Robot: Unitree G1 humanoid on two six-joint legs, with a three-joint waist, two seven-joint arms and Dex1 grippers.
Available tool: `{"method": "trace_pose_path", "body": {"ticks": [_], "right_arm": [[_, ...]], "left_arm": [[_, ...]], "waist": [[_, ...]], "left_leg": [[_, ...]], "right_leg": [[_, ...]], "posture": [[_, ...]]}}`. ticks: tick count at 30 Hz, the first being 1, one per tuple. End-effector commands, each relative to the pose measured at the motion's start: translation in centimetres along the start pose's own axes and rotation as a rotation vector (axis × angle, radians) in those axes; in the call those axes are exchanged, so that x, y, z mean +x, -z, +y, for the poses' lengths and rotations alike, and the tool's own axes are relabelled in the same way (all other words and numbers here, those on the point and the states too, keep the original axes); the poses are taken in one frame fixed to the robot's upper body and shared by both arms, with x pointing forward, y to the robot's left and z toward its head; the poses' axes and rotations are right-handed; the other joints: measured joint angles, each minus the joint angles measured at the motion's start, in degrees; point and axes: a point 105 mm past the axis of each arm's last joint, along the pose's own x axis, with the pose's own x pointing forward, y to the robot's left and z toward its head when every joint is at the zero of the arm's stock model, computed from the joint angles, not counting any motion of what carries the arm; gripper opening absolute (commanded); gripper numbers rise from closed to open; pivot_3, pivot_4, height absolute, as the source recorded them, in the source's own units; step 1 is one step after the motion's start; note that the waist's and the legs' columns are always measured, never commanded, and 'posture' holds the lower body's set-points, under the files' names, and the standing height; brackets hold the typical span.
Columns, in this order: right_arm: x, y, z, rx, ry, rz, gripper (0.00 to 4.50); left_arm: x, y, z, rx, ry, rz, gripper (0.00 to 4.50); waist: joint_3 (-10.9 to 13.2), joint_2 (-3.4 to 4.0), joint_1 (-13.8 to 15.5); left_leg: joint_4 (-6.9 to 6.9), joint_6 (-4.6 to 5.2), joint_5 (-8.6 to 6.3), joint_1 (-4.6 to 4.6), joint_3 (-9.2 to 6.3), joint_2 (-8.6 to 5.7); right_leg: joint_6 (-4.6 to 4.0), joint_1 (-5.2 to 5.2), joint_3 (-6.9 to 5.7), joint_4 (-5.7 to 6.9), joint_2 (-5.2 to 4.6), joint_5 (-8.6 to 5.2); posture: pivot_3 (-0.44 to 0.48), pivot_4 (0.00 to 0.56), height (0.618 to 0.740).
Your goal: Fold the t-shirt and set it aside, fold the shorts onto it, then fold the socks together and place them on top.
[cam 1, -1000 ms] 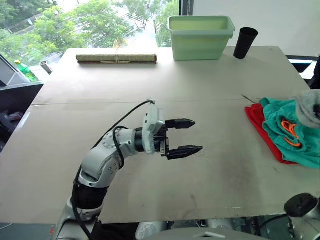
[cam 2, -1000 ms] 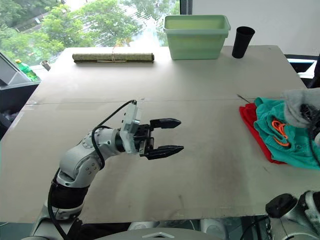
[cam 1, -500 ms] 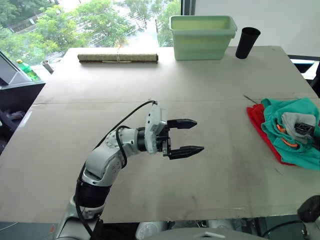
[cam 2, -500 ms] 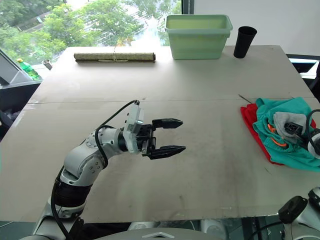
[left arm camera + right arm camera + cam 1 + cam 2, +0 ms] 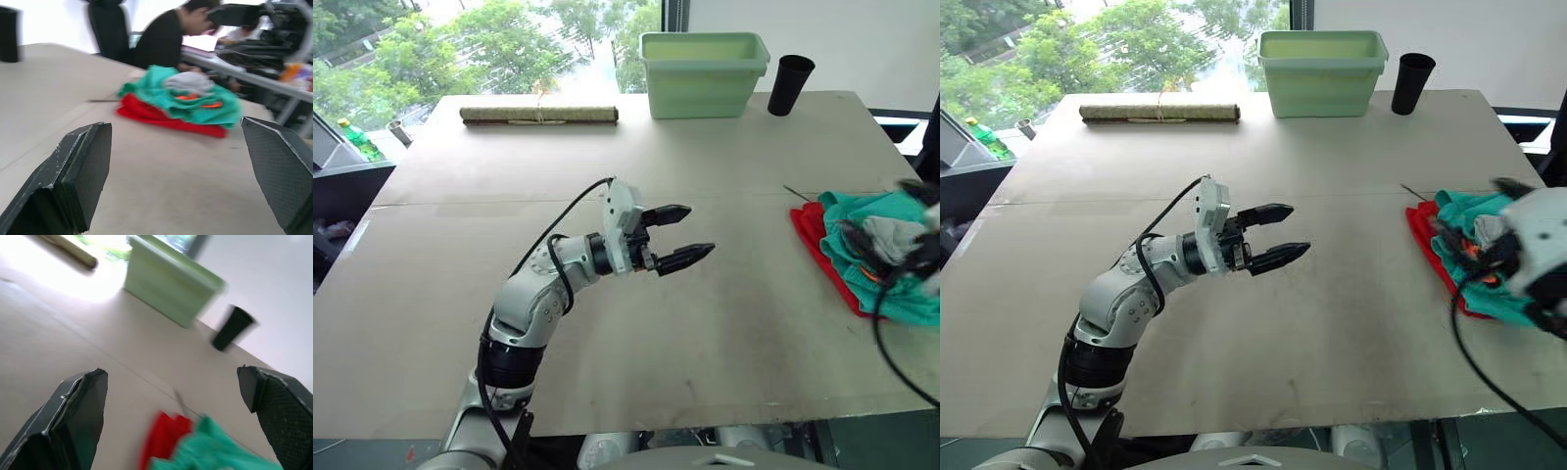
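The folded red t-shirt [image 5: 815,235] lies at the table's right edge with the teal shorts [image 5: 842,220] folded on it. On the shorts sit the grey socks [image 5: 886,233], bunched together. My right gripper [image 5: 171,373] hovers blurred just over this pile, jaws wide open and holding nothing. My left gripper [image 5: 700,229] hangs open and empty above the middle of the table, pointing towards the pile. Its wrist view shows the same stack: t-shirt [image 5: 166,118], shorts [image 5: 200,104] and socks [image 5: 188,82].
At the table's far edge stand a pale green bin [image 5: 707,73], a black cup [image 5: 790,84] and a rolled mat [image 5: 538,115]. A person in black [image 5: 164,41] sits beyond the right side of the table. The table [image 5: 607,157] is otherwise bare wood.
My right gripper brought the socks down onto the shorts, opened and let them go; it now moves off them. My left gripper turned slightly and shifted a little.
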Motion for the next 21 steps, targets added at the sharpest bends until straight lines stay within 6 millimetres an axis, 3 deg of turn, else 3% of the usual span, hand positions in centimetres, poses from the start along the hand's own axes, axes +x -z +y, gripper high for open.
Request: {"method": "trace_pose_path", "body": {"ticks": [1, 4, 7, 12, 17, 21], "right_arm": [[1.9, -0.7, 3.6, 0.075, -0.296, -0.069, 4.47], [2.3, 0.3, 4.8, 0.104, -0.422, -0.029, 4.47], [0.1, 1.9, 3.6, 0.127, -0.43, 0.061, 4.47], [-4.5, 3.5, 1.9, 0.138, -0.383, 0.182, 4.47], [-7.7, 4.4, 1.3, 0.164, -0.344, 0.251, 4.47], [-8.7, 4.9, 0.9, 0.165, -0.329, 0.289, 4.47]], "left_arm": [[-2.6, -1.0, 0.1, 0.026, -0.033, 0.022, 4.5], [-6.0, -1.0, 0.2, 0.037, -0.039, 0.089, 4.5], [-10.7, -0.4, -0.2, 0.007, -0.079, 0.195, 4.5], [-15.3, 1.2, -1.7, -0.066, -0.139, 0.322, 4.5], [-17.0, 2.2, -2.9, -0.093, -0.154, 0.384, 4.5], [-17.3, 2.6, -2.8, -0.131, -0.138, 0.396, 4.5]], "waist": [[0.01, 0.0, 0.1], [0.06, -0.05, 0.07], [0.07, -0.06, 0.47], [0.08, -0.02, 1.46], [0.08, 0.01, 1.72], [0.08, 0.05, 1.66]], "left_leg": [[-0.02, 0.0, 0.0, -0.01, 0.0, 0.0], [-0.05, -0.03, -0.01, -0.03, -0.01, 0.04], [-0.21, -0.03, -0.02, -0.09, -0.06, 0.06], [-0.28, 0.12, -0.15, -0.19, -0.1, 0.0], [-0.24, -0.12, -0.3, -0.11, -0.09, 0.03], [-0.24, -0.13, -0.31, -0.07, -0.07, 0.11]], "right_leg": [[-0.01, -0.01, 0.01, -0.01, -0.02, 0.0], [-0.03, -0.08, 0.12, -0.06, -0.14, 0.0], [-0.06, -0.14, 0.13, -0.23, -0.27, -0.02], [-0.24, -0.02, 0.08, -0.72, -0.43, -0.12], [-0.26, 0.11, 0.09, -0.74, -0.47, -0.11], [-0.26, 0.12, 0.08, -0.73, -0.46, -0.12]], "posture": [[0.0, 0.15, 0.731], [0.0, 0.15, 0.731], [0.0, 0.15, 0.731], [0.0, 0.15, 0.731], [0.0, 0.15, 0.731], [0.0, 0.15, 0.731]]}}
